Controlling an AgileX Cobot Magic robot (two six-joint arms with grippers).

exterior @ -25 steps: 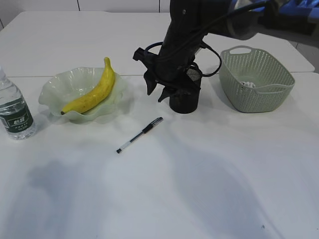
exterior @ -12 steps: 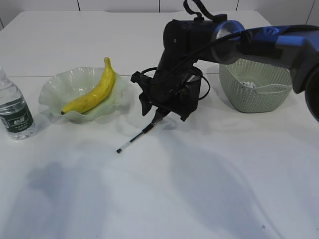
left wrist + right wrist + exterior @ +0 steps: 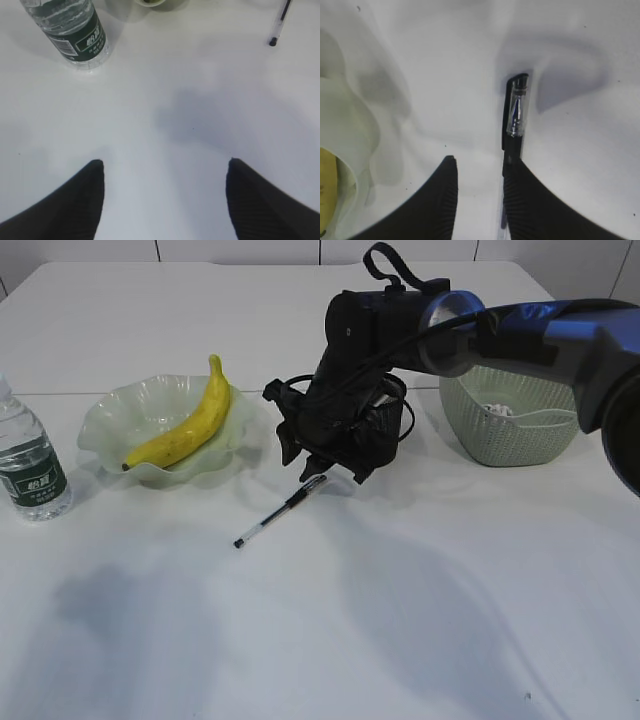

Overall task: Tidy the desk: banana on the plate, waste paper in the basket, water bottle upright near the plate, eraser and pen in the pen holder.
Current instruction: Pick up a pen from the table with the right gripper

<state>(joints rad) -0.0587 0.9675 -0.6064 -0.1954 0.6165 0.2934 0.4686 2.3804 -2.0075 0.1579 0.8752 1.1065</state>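
Note:
The black-and-clear pen point(image 3: 280, 510) lies slanted on the white table. My right gripper point(image 3: 318, 466) hangs low over its capped end. In the right wrist view my right gripper point(image 3: 481, 160) stands open, and the pen point(image 3: 514, 112) runs along the inner edge of the right finger, not gripped. The banana point(image 3: 186, 424) lies on the pale green plate point(image 3: 100, 426). The water bottle point(image 3: 30, 466) stands upright to the left of the plate. White waste paper point(image 3: 498, 409) sits in the green basket point(image 3: 520, 435). The black mesh pen holder point(image 3: 388, 430) is half hidden behind the right arm. The eraser is out of view. My left gripper point(image 3: 165, 162) is open over bare table.
In the left wrist view the bottle point(image 3: 67, 27) is at the top left and the pen's tip point(image 3: 280, 22) at the top right. The basket stands to the right of the pen holder. The right arm spans from the upper right down to the pen.
The right arm has come down and to the left from beside the pen holder to the pen's capped end. Pen, banana and bottle have not moved.

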